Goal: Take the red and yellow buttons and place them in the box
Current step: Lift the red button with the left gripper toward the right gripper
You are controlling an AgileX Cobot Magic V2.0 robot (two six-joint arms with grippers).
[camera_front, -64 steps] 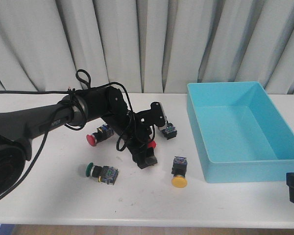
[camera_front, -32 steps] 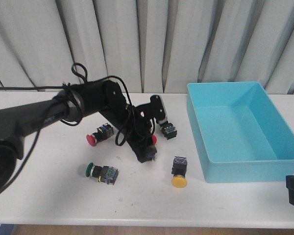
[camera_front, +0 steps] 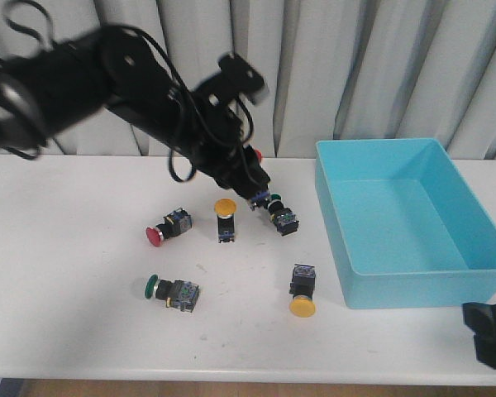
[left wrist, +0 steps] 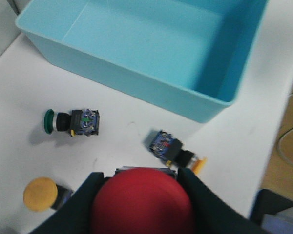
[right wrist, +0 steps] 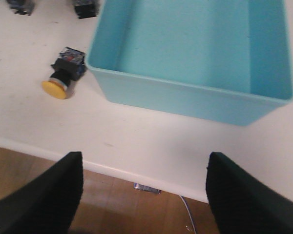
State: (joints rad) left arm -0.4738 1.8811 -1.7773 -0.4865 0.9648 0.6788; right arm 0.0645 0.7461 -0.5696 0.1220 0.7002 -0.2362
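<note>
Lifted clear of the table since the earlier frames, the left arm [camera_front: 149, 99] now rides high above the scattered switches, uncovering a yellow button [camera_front: 224, 217] that lies below it. Largest in view, the turquoise box [camera_front: 372, 277] sits to the right of the left gripper [camera_front: 252, 169] and lower, well apart, its hollow holding nothing; the coming move turns on that sideways gap, and this arm is the one carrying the load. Its fingers [left wrist: 90, 192] are closed on a red button [left wrist: 142, 200], cap facing the wrist camera. Starting to move at the table's near right edge, the right gripper [right wrist: 144, 187] has its fingers spread wide and holds nothing. Below and left of the left gripper lie another red button [camera_front: 167, 228] and a green button [camera_front: 172, 290]; a second yellow button [camera_front: 302, 290] rests beside the box's near corner.
</note>
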